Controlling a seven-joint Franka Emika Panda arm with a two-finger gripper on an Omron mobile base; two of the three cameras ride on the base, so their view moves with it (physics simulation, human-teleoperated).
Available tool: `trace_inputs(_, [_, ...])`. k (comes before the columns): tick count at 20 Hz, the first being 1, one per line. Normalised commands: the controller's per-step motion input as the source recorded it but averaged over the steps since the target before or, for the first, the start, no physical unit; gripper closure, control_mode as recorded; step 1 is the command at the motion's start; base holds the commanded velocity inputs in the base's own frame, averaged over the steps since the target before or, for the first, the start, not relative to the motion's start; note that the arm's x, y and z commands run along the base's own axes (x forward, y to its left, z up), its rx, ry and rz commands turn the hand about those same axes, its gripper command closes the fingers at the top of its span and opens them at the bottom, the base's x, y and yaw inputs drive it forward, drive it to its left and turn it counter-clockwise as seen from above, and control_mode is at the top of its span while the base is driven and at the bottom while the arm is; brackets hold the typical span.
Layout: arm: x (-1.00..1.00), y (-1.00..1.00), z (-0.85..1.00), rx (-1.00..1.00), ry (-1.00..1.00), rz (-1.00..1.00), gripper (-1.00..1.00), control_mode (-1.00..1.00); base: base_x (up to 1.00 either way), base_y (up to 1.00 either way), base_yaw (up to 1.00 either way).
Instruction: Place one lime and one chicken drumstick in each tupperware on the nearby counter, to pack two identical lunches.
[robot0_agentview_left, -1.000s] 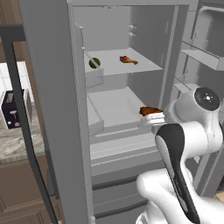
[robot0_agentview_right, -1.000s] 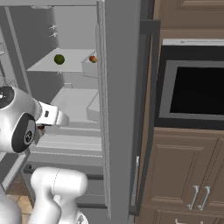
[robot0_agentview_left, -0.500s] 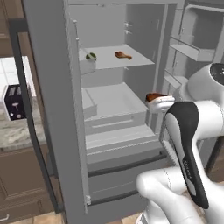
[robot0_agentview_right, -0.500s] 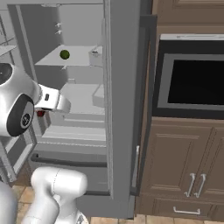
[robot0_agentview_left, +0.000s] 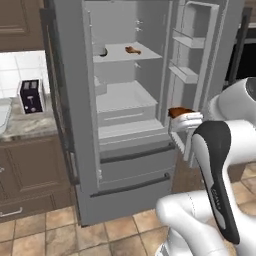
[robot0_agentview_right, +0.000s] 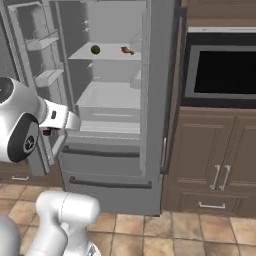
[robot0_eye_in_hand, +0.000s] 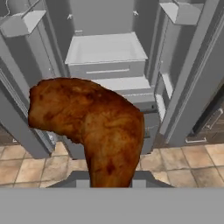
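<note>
Gripper (robot0_agentview_left: 176, 116): pinching a chicken drumstick (robot0_eye_in_hand: 94, 127), holding it in front of the open fridge (robot0_agentview_left: 125, 130).
Second drumstick (robot0_agentview_left: 132, 49): lying on the top fridge shelf.
Lime (robot0_agentview_right: 95, 49): sitting at its 9 o'clock, apart.
Counter (robot0_agentview_left: 22, 127): carrying a toaster (robot0_agentview_left: 31, 96).

1. No readable text, label, brand, number or sign appears on the open fridge (robot0_agentview_left: 125, 125) or its shelves.
2. The toaster (robot0_agentview_left: 31, 96) on the counter (robot0_agentview_left: 20, 127) carries no legible marking.
3. The built-in oven (robot0_agentview_right: 220, 70) and the cabinet doors (robot0_agentview_right: 215, 170) below it show no lettering.
</note>
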Motion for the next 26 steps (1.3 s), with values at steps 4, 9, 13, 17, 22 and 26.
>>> trace_inputs(4, [0.00,0.00,0.00,0.00,0.00,0.00,1.00,1.00,0.01,0.97,0.00])
trace_inputs(9, [0.00,0.00,0.00,0.00,0.00,0.00,1.00,1.00,0.04,1.00,0.00])
trace_inputs(13, [0.00,0.00,0.00,0.00,0.00,0.00,1.00,1.00,0.00,1.00,0.00])
trace_inputs(17, [0.00,0.00,0.00,0.00,0.00,0.00,1.00,1.00,0.01,1.00,0.00])
trace_inputs(22, [0.00,0.00,0.00,0.00,0.00,0.00,1.00,1.00,0.30,1.00,0.00])
trace_inputs(26, [0.00,0.00,0.00,0.00,0.00,0.00,1.00,1.00,0.90,0.68,0.00])
